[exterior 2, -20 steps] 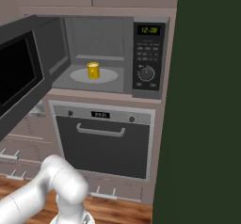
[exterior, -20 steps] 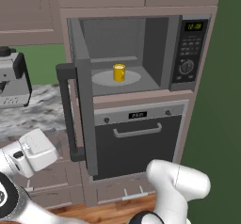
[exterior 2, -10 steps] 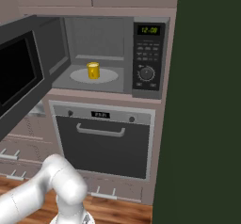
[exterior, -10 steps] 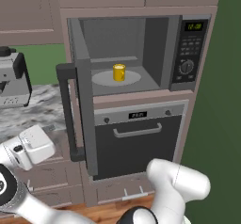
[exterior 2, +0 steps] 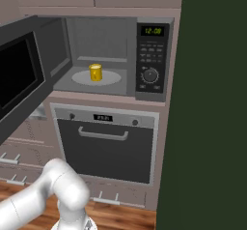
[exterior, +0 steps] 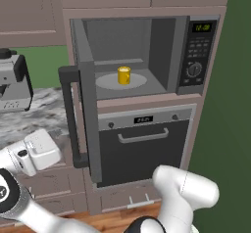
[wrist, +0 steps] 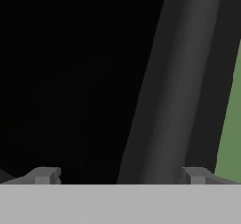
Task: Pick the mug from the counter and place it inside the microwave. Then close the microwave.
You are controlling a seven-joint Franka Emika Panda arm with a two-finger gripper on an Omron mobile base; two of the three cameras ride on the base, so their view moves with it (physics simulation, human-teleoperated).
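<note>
The yellow mug (exterior: 124, 75) (exterior 2: 95, 72) stands upright on the round plate inside the microwave (exterior: 198, 51) (exterior 2: 152, 55). The microwave's door (exterior: 89, 114) (exterior 2: 19, 81) is swung wide open to the left, with its black bar handle (exterior: 68, 114) on the outer side. My white hand (exterior: 37, 151) sits low at the left, beside that handle and in front of the marbled counter (exterior: 44, 109). My gripper (wrist: 120, 176) is open, fingertips (wrist: 44, 175) far apart, facing the door's dark glass and the handle bar (wrist: 174, 86) at close range, with nothing between them.
A grey coffee machine (exterior: 12, 80) stands on the counter at the left. Below the microwave is an oven (exterior: 147, 144) (exterior 2: 106, 147) with a horizontal handle. A dark green wall (exterior 2: 212, 108) closes off the right side. Drawers and wooden floor lie below.
My hand has risen slightly beside the door handle. The door stays open and the mug has not moved.
</note>
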